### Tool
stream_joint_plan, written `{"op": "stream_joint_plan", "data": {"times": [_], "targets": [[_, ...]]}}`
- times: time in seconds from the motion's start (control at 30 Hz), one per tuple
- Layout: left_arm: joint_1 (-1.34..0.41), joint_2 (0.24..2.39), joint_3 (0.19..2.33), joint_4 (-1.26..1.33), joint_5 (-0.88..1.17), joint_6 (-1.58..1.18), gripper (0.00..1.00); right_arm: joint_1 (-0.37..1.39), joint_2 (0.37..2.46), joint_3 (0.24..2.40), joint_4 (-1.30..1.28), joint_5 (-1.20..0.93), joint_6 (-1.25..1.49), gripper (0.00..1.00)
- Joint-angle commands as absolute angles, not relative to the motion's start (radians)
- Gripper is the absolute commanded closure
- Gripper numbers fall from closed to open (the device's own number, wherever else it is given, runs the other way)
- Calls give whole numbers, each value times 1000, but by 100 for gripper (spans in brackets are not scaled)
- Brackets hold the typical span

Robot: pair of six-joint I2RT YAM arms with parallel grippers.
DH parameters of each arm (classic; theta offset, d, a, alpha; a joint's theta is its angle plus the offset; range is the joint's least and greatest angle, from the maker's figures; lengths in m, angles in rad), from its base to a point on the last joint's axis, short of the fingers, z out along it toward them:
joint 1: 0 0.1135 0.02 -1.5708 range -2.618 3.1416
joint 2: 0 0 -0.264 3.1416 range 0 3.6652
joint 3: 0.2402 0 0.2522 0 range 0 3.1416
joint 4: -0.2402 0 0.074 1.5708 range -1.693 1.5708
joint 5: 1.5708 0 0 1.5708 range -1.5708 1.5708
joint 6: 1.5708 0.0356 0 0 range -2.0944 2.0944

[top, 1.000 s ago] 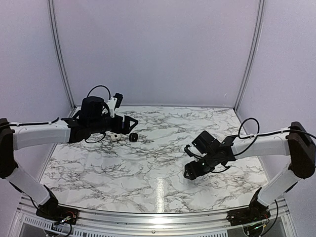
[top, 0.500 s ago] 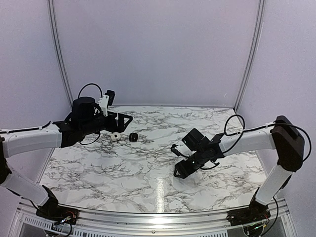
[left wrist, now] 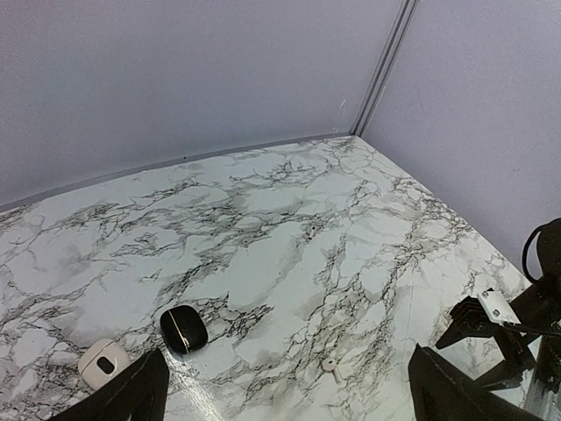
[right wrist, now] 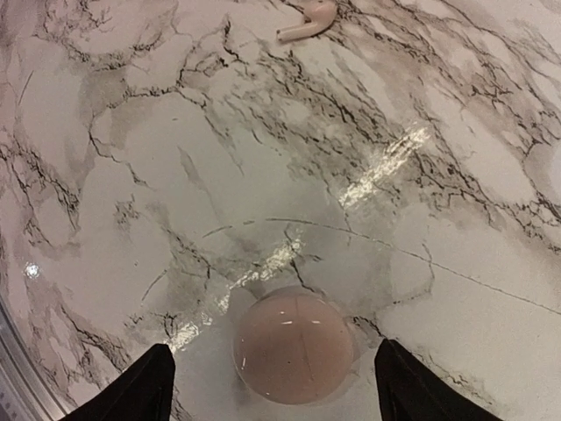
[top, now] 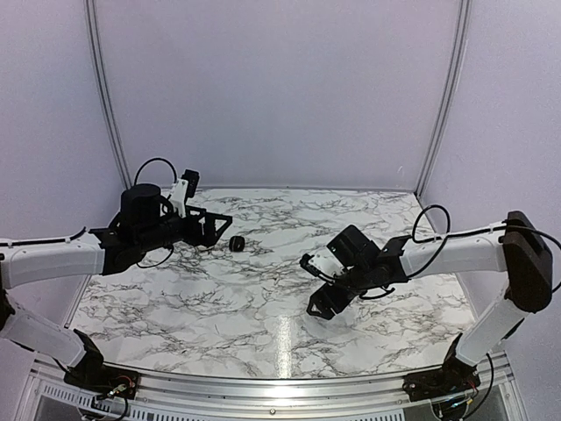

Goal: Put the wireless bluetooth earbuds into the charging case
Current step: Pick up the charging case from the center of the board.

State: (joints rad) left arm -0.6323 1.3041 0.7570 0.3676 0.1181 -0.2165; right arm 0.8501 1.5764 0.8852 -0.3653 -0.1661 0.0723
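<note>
The left gripper [left wrist: 287,353] is hanging above the far-left part of the marble table [left wrist: 263,228], its two fingers [left wrist: 131,399] standing wide apart with nothing between them but bare stone. From its wrist camera a single white earbud [left wrist: 330,368] is lying flat on the marble, in the gap between those fingers and nearer the right-hand one. Off to the left of it, a closed black charging case [left wrist: 183,331] is sitting on the table, and just beside that, lower and further left, a white charging case [left wrist: 103,363] is showing a dark patch on its top face; the two cases are close but not touching.

The right gripper [right wrist: 273,346] is leaning down over the middle of the table, its jaws also spread and gripping nothing. In its wrist view the white earbud [right wrist: 307,22] is lying well ahead of the fingertips, up at the top edge and a little to the right. A pale round shape is showing on the glossy surface between the fingers; I cannot tell what it is.

From above, the black charging case [top: 237,243] is resting just right of the left gripper [top: 213,224], well apart from the right gripper [top: 317,307].
</note>
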Motion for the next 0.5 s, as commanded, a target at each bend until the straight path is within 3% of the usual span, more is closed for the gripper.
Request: {"op": "stream_joint_plan", "data": {"times": [0.0, 0.47], "targets": [[-637, 1272, 728, 459, 155, -244, 1, 856, 1579, 858, -326, -158, 19, 22], [-631, 1143, 644, 473, 108, -314, 1, 881, 1644, 833, -275, -66, -29, 33]]}}
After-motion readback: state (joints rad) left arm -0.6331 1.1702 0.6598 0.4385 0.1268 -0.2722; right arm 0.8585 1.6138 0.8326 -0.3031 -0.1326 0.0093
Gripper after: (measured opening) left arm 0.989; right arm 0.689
